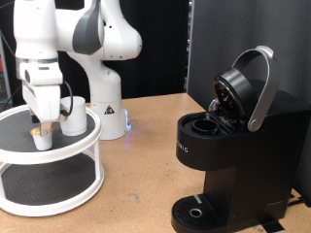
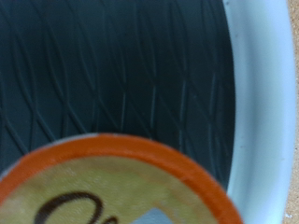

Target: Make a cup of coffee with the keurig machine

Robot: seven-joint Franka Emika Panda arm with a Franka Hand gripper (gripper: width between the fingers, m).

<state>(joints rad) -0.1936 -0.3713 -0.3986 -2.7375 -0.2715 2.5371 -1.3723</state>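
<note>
Gripper (image 1: 42, 124) above pod (image 1: 41, 137) on rack (image 1: 49, 155), grip state unclear, cup (image 1: 75, 116) beside, keurig machine (image 1: 238, 146) lid open

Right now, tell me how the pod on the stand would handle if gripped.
The pod, under the gripper, looks small: probably light, easily tipped. Its thin-looking tan top may dent if squeezed. The ribbed mat beneath should limit sliding.
</note>
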